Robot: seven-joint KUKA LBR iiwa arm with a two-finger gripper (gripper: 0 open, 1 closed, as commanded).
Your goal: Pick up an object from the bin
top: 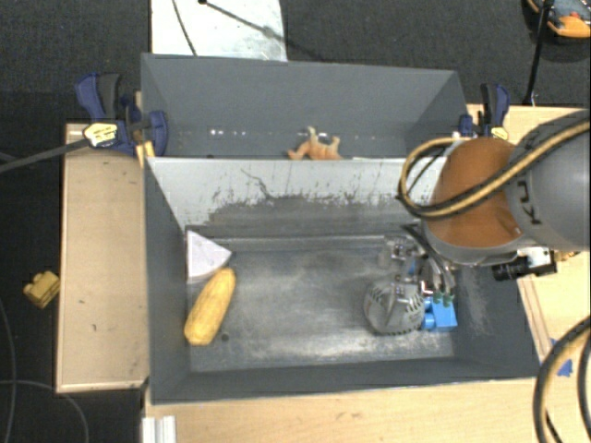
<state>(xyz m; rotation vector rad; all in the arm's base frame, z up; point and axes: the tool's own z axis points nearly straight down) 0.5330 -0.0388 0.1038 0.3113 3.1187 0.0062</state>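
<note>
My gripper (413, 268) hangs low over the right part of the bin floor, under the orange-brown wrist cover. Right below and in front of it lies a grey ribbed, round cup-like thing (391, 310), touching or nearly touching the gripper's lower end. A small blue block (440, 317) sits against the right side of that grey thing. Whether anything is held between the gripper's tips is hidden by its own body.
A yellow corn cob (211, 305) lies at the left of the bin floor, with a white triangular piece (203, 253) just behind it. A small orange toy figure (314, 146) rests on the back wall's ledge.
</note>
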